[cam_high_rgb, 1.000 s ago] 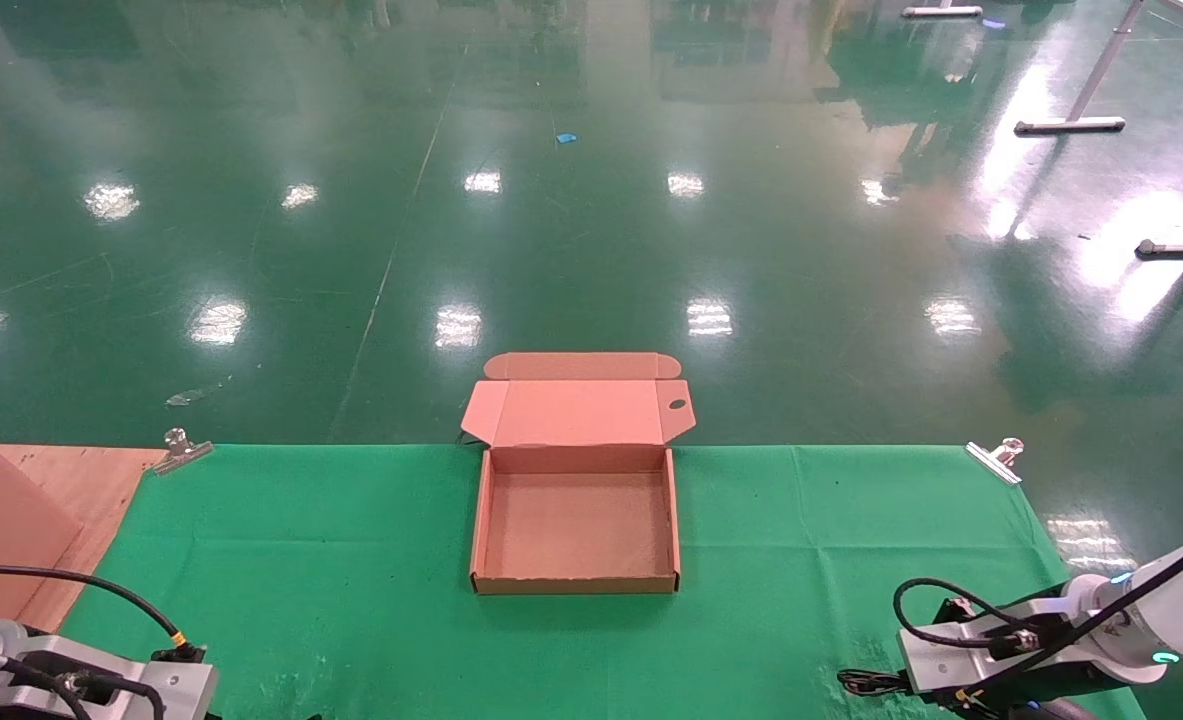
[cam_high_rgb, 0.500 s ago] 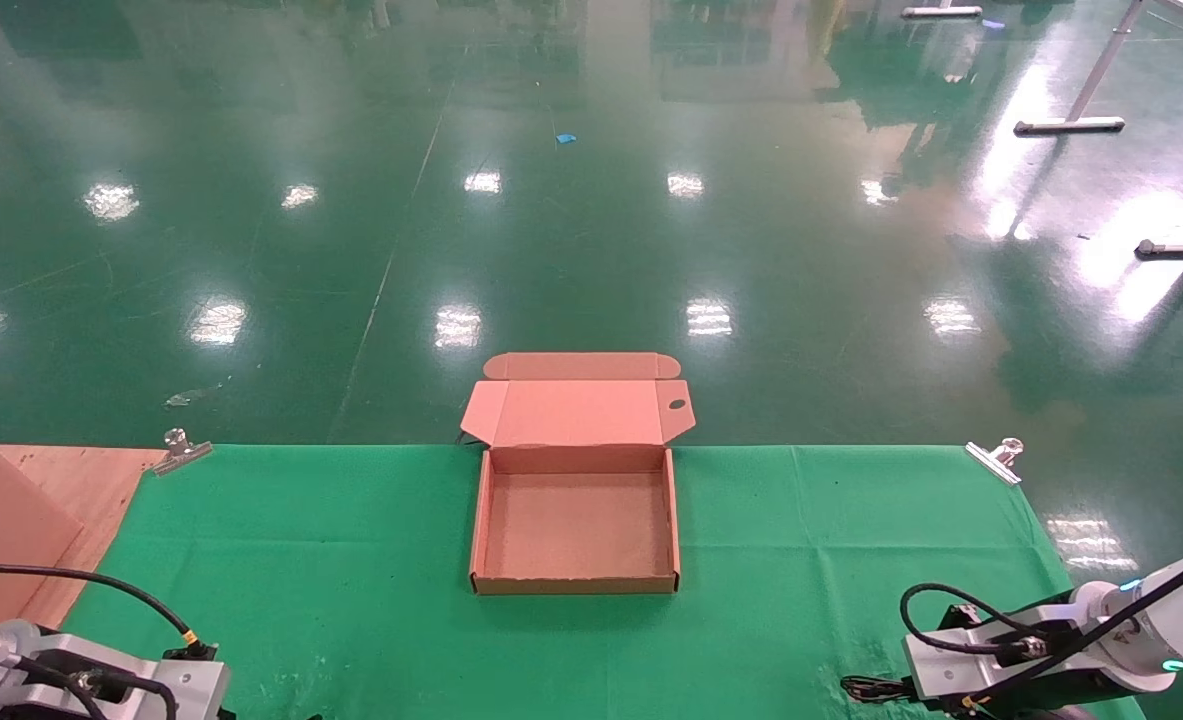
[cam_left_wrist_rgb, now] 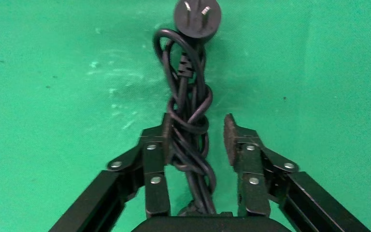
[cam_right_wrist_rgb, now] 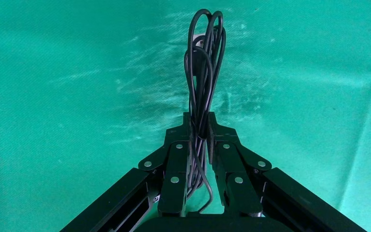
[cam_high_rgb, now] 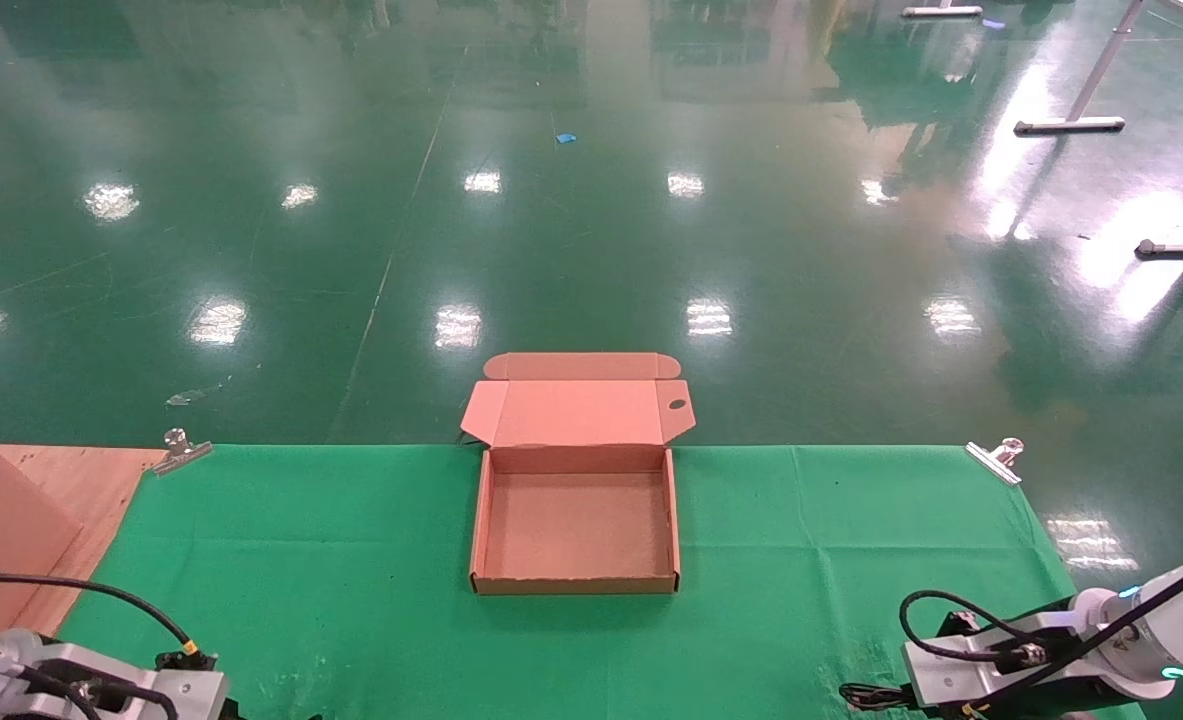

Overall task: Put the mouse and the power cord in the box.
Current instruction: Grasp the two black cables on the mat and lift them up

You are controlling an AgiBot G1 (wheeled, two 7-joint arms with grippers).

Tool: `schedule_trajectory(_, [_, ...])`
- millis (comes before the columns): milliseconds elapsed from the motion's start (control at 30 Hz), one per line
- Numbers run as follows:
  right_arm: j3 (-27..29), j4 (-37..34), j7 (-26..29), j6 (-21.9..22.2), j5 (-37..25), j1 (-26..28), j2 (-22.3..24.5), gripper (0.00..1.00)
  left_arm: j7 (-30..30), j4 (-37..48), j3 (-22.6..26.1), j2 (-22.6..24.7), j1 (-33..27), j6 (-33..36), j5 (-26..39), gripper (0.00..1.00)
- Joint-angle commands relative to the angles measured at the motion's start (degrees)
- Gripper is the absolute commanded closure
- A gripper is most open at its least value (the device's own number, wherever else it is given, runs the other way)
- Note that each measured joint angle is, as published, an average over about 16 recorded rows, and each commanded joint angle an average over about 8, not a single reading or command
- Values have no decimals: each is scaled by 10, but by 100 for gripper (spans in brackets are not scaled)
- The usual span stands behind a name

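Left pincer [cam_left_wrist_rgb: 197,133], slightly open, straddles the limp, knotted power cord [cam_left_wrist_rgb: 189,121]; right pincer [cam_right_wrist_rgb: 199,128] is clamped on thin, slippery cable loops [cam_right_wrist_rgb: 204,63].

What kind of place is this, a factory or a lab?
Probably a robot test hall or lab: a wide glossy green floor, a table under a clamped green cloth, and an open cardboard box set out for practice.

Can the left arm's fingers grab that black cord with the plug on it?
Probably yes. The power cord already lies between the left gripper's open fingers, one finger touching it, with nothing in the way.
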Motion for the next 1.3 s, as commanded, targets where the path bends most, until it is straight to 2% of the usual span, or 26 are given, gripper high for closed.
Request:
schedule_trajectory(33, [0, 0, -1, -1, 0, -1, 1, 100, 1, 1, 1, 2, 5, -4, 1, 0])
schedule_trajectory(233, [0, -1, 0, 2, 0, -4, 1, 100, -3, 2, -1, 9, 16, -21, -1, 0])
schedule_trajectory(267, [0, -1, 0, 3, 0, -4, 0, 100, -3, 2, -1, 9, 17, -23, -2, 8])
schedule_trajectory(500, [0, -1, 3, 7, -1, -5, -2, 100, -6, 1, -1, 9, 17, -38, -2, 95])
schedule_trajectory(533, [0, -1, 3, 8, 0, -6, -2, 100, -6, 0, -2, 9, 17, -38, -2, 100])
schedule_trajectory(1300, [2, -1, 2, 6, 2, -7, 3, 100, 1, 0, 2, 11, 18, -31, 3, 100])
